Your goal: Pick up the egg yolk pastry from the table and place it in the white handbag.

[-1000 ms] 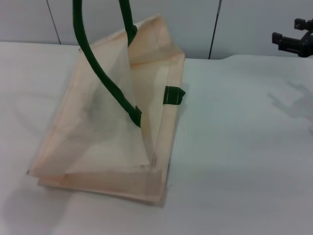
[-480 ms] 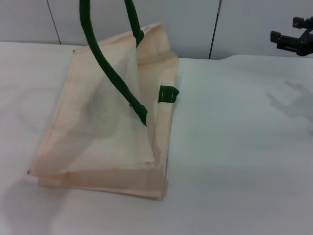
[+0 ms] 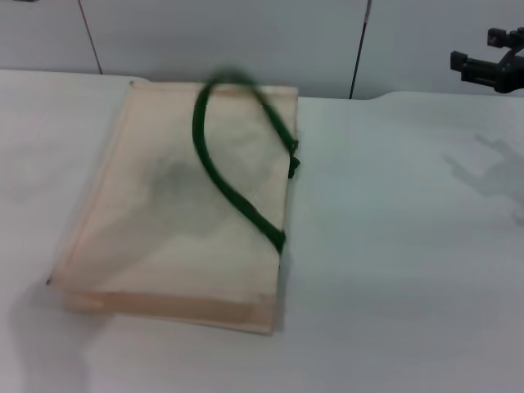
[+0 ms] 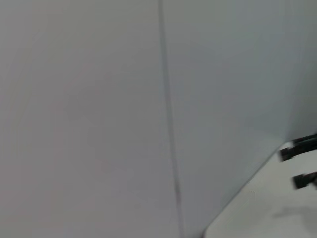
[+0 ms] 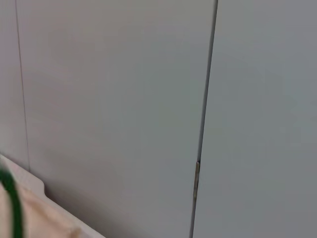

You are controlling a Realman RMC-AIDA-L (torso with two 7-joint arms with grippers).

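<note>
- The large cream fabric handbag [image 3: 176,217] now lies flat on the white worktop [image 3: 409,262]; half a second ago its upper side was lifted up by the thick dark green rope handle [image 3: 233,176], and the mouth was open.
- The handle has dropped and now lies in a loop across the upper face of the bag, so the left arm, which is out of the head view, seems to have released it.
- In my judgement this means the placing step is finished, or nearly so, because the bag was let to close.
- The small round egg yolk pastry is not visible in any view; it is not on the worktop around the bag, so it is probably inside, but I cannot confirm this.
- The bag shows a faint grey smudge in the middle of its face, and its far edge is near the grey wall panels [image 3: 221,33].
- The black right gripper [image 3: 490,65] hangs high at the far right, well apart from the bag; its fingers are open.
- The left gripper shows in no view.
</note>
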